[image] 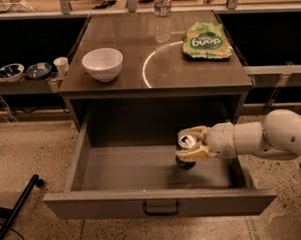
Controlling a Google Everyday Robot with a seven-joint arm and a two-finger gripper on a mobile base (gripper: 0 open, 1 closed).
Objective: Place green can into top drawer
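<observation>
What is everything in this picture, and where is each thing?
table: one, dark brown, centre
top drawer: one, grey-brown, pulled open below the tabletop
white bowl: one, tabletop left
plastic bottle: one, clear, tabletop rear
snack bag: one, green, tabletop right
small bowls: two, dark, left ledge
cup: one, white, beside them
green can: one, silver top, inside drawer, right side
arm: one, white, from right
hand: one, cream, gripping the can
</observation>
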